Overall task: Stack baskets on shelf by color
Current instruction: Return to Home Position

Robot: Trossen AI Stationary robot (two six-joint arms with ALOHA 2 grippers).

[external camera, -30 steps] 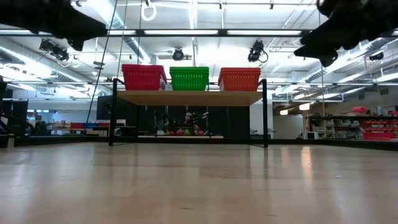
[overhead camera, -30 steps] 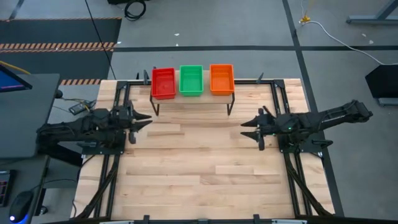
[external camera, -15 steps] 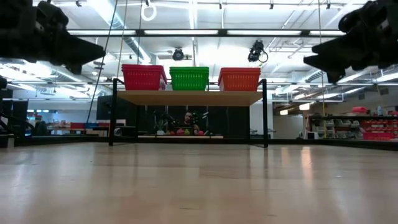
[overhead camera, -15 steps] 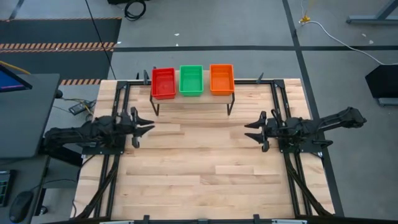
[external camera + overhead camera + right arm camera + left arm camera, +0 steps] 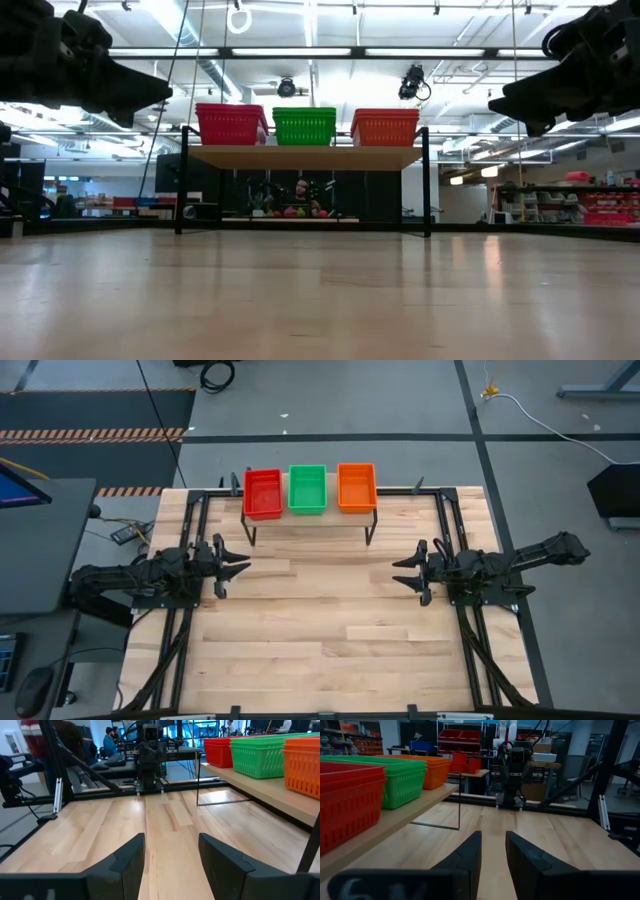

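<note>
Three piles of mesh baskets stand side by side on the shelf's wooden top (image 5: 305, 156) at the table's far edge: red (image 5: 263, 493), green (image 5: 307, 488), orange (image 5: 357, 486). How many are nested in each pile does not show. The low view shows them as red (image 5: 231, 124), green (image 5: 304, 126) and orange (image 5: 385, 127). My left gripper (image 5: 244, 564) hovers above the table left of the shelf, open by a narrow gap (image 5: 493, 836). My right gripper (image 5: 399, 572) hovers to the shelf's right, open wider (image 5: 171, 837). The two point at each other and hold nothing.
The shelf stands on thin black legs (image 5: 250, 532) with open space beneath it (image 5: 305, 195). Black frame rails (image 5: 180, 640) run along the table's left and right sides. A wide stretch of slatted tabletop (image 5: 320, 630) lies between and nearer than the arms. People sit in the room behind (image 5: 107, 742).
Both grippers have come down and moved a little toward the table's near edge. The right one has also drawn back slightly toward the right edge. Most of this happened in the first half second. The baskets have stayed put.
</note>
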